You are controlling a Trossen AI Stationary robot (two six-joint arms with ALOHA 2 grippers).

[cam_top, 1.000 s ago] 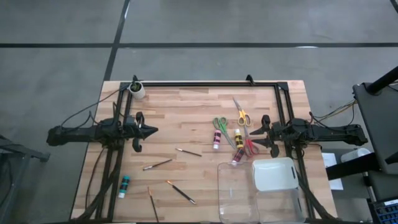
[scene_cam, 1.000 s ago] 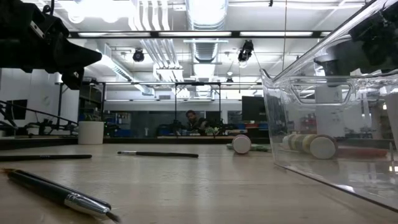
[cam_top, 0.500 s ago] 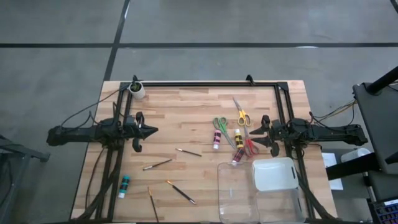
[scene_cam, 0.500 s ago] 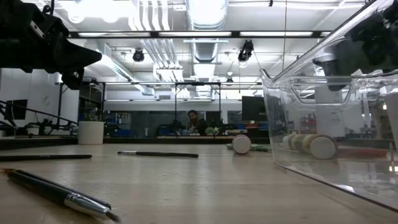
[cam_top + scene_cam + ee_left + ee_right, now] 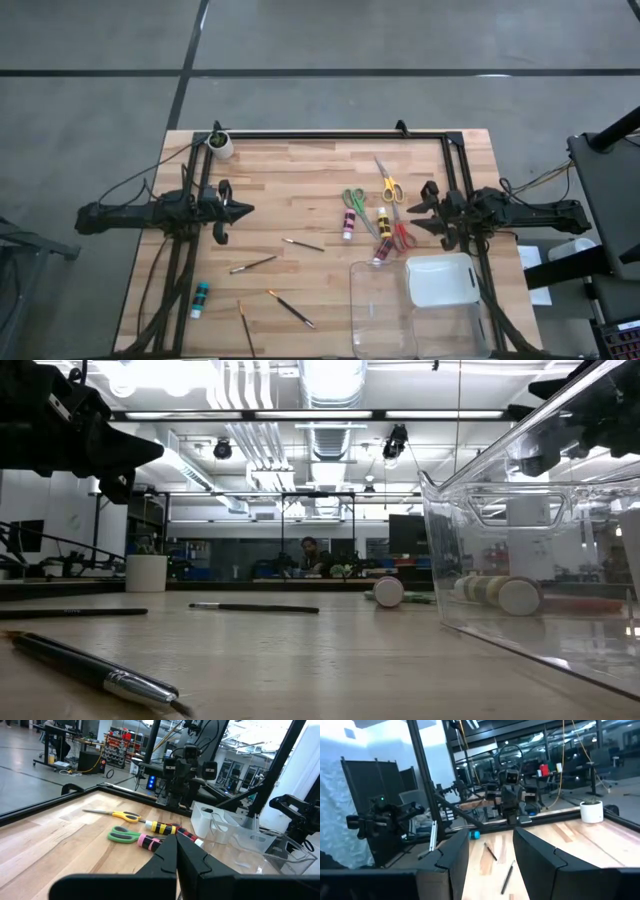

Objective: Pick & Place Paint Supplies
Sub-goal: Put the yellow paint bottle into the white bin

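Just ahead of the right gripper (image 5: 421, 210), whose two dark fingers stand parted and hold nothing, lies the cluster of supplies: red-handled scissors (image 5: 402, 236) nearest its tips, then a yellow paint bottle with black bands (image 5: 383, 221), yellow-handled scissors (image 5: 389, 186), a pink paint bottle with a pale cap (image 5: 349, 224) and green-handled scissors (image 5: 354, 199). A second pink-and-pale bottle (image 5: 381, 253) rests against the edge of the clear plastic tray (image 5: 380, 310), which sits beside this claw toward the table's near edge.

Farther out, toward the middle of the wooden slat table (image 5: 290, 170), thin dark brushes lie scattered and apart: one (image 5: 303, 245) at centre, one (image 5: 253, 265) beyond it, two more (image 5: 291, 309) (image 5: 245, 328) near the front edge.

Across the table, the left gripper (image 5: 247, 210) hovers over bare wood with fingers pressed together, holding nothing. Beside its arm toward the front edge lies a teal paint bottle (image 5: 200, 298); at the far corner stands a small white round cup (image 5: 221, 146).
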